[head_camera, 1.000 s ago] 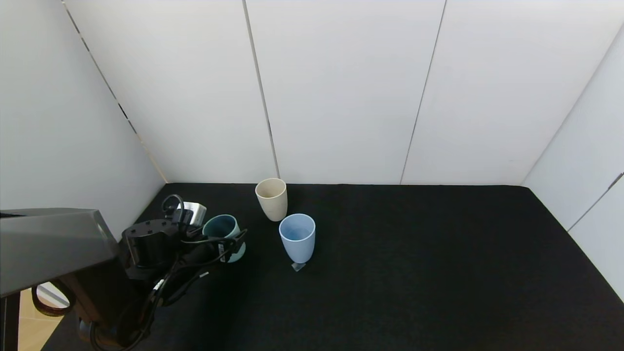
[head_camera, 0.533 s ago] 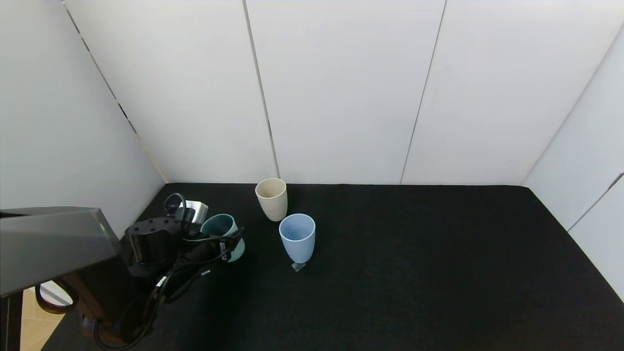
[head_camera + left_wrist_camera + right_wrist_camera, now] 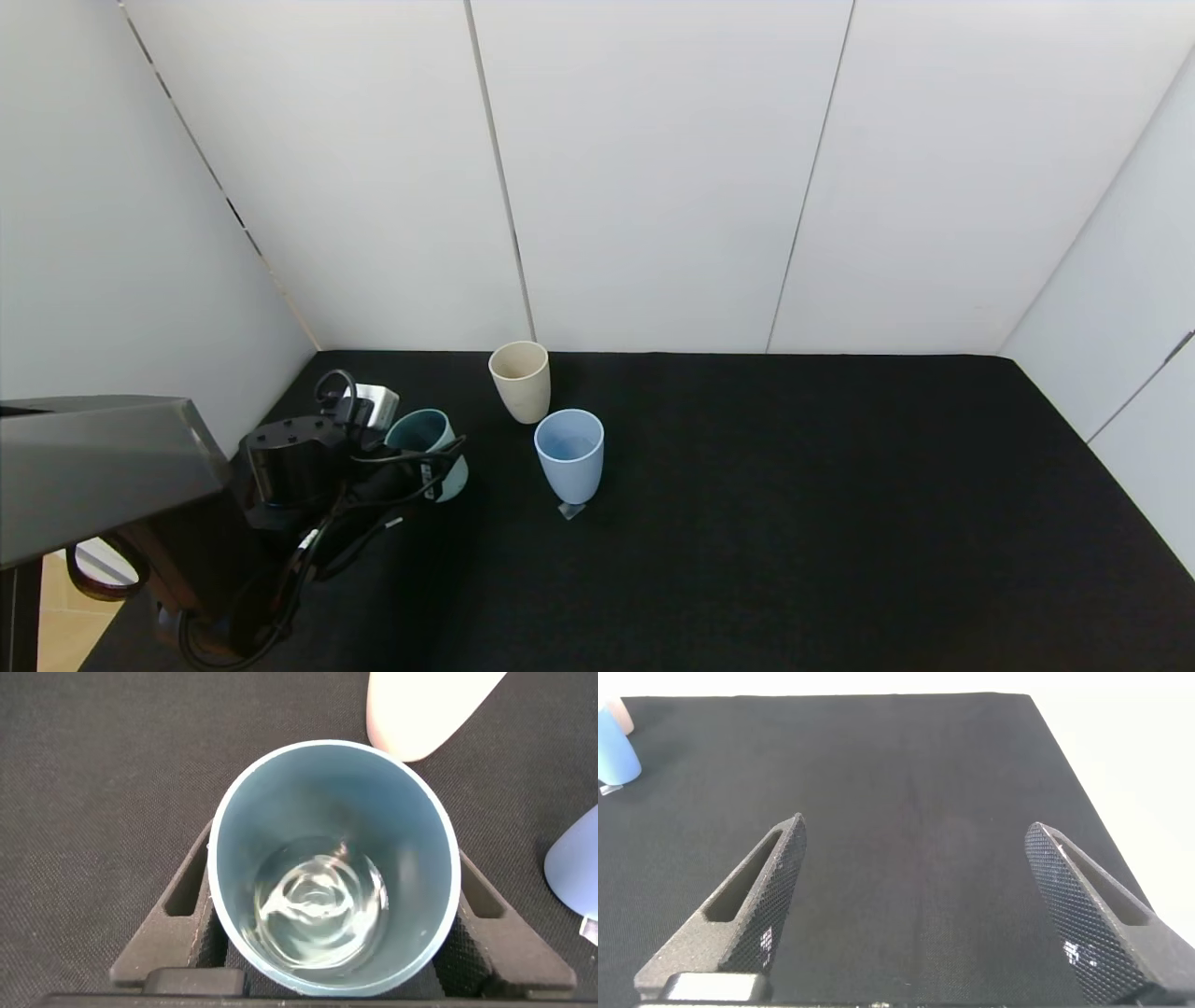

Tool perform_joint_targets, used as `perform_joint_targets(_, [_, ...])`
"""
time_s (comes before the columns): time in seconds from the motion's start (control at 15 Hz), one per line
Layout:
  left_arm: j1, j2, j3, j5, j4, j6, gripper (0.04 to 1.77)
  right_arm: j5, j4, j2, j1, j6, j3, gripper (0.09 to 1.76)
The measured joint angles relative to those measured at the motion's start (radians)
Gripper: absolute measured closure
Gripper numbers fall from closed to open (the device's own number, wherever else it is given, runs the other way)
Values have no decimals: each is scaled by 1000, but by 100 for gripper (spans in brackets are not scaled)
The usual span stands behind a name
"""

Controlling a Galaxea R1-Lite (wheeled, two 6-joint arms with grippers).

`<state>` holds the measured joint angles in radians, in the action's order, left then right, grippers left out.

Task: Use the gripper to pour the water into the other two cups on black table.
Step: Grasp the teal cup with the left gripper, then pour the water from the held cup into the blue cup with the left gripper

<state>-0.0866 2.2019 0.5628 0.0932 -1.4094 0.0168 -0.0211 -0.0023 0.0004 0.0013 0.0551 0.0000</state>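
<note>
Currently left claw [image 3: 332, 905] is clamped on the upright teal cup [image 3: 425, 443] of water; beige cup [image 3: 520, 380] and blue cup [image 3: 569, 455] stand to its right on the table [image 3: 794, 513], nearer this arm.

Lab test booth: plain white wall panels [image 3: 653, 168] (visible seams) enclosing black table [image 3: 794, 523].

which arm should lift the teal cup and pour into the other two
Left. The left gripper already has its jaws on either side of the teal cup, which holds water, close to the cream cup and blue cup. The right gripper is open over bare black table.
</note>
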Motion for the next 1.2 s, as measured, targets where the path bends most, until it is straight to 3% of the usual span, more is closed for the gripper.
perform_joint_targets(0.53, [3, -179, 87, 2, 335, 34, 63, 0, 0, 0, 0, 0, 0, 14])
perform_joint_targets(0.87, [-26, -291, 166, 1, 534, 128, 63, 0, 0, 0, 0, 0, 0, 14])
perform_joint_targets(1.2, [-62, -334, 219, -11, 612, 272, 63, 0, 0, 0, 0, 0, 0, 14])
